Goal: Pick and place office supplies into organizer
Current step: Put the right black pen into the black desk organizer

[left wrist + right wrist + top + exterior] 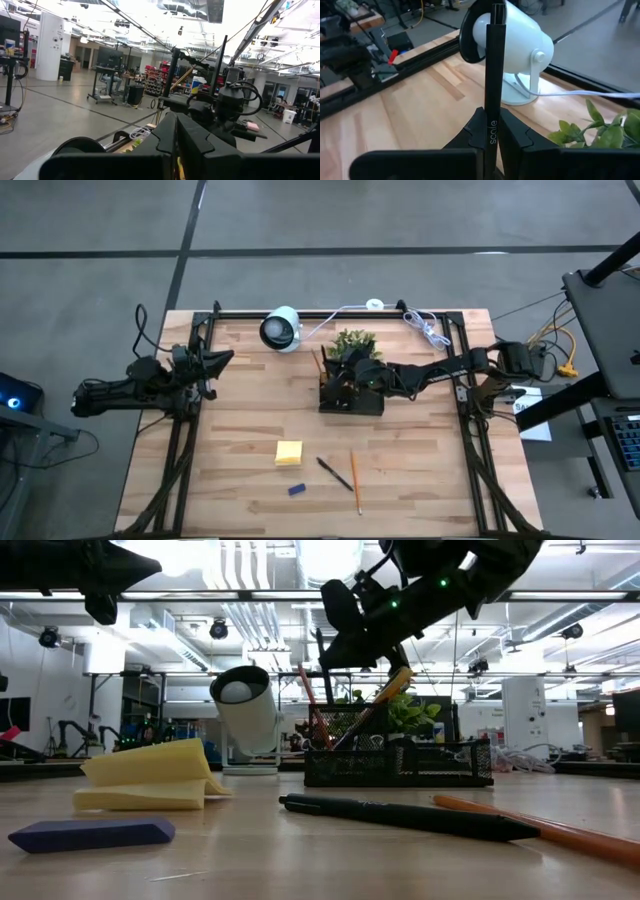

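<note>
The black mesh organizer (351, 397) stands mid-table in front of a green plant (355, 343). An orange pencil (310, 695) and yellow-handled scissors (398, 682) stick up out of it. My right gripper (338, 372) hovers over the organizer's left end, shut on a black pen (493, 70). On the near half of the table lie a yellow sticky-note pad (289, 452), a blue block (296, 490), a dark pen (335, 473) and an orange pencil (354, 480). My left gripper (216, 362) waits shut at the table's left edge. My right gripper pinches the black pen's shaft (492, 127) between its two fingers (517, 135). It reaches in from the table's right, slanting slightly down. The pen crosses the fingers and stands up past them. The gripper hides its lower end, so I cannot tell whether that end touches the organizer.
A white round lamp (281, 329) stands at the back, left of the plant, with its cable (425, 328) coiled at the back right. Black frame rails (462, 395) run along the table's sides and back. Bare wood lies between the organizer and the loose items.
</note>
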`<state>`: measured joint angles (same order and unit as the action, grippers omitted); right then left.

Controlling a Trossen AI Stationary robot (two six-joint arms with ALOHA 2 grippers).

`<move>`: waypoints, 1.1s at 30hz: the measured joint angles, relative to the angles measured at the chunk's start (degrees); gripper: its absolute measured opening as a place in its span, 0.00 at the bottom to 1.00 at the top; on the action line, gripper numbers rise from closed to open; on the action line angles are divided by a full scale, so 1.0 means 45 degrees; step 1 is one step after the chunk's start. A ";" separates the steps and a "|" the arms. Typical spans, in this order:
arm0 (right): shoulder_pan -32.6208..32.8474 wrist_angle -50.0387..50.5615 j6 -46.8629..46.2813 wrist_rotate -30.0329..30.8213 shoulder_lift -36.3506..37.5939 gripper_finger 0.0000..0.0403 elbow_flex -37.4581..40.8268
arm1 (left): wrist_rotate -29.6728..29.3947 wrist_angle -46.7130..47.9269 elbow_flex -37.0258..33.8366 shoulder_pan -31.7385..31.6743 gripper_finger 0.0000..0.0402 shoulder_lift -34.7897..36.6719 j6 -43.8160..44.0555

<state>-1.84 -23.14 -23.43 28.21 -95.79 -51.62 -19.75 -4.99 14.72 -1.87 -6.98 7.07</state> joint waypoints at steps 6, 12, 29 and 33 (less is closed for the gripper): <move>-0.0071 0.0019 0.0747 -0.0614 0.0010 0.03 0.0000 | -0.0001 0.0000 0.0000 0.0010 0.00 0.0000 0.0000; -0.0125 0.0063 0.1001 -0.0787 0.0010 0.03 0.0129 | -0.0002 0.0000 0.0000 0.0010 0.00 0.0000 0.0000; -0.0292 0.1271 -0.0211 -0.1710 0.0015 0.03 0.0379 | 0.0000 -0.0015 0.0000 -0.0005 0.00 0.0000 0.0005; -0.0297 0.1378 -0.0757 -0.1730 0.0015 0.03 0.0379 | -0.0005 -0.0018 0.0000 -0.0005 0.00 0.0000 0.0005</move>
<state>-3.18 -16.93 -26.84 20.42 -95.72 -49.91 -19.77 -5.08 14.72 -1.89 -6.98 7.09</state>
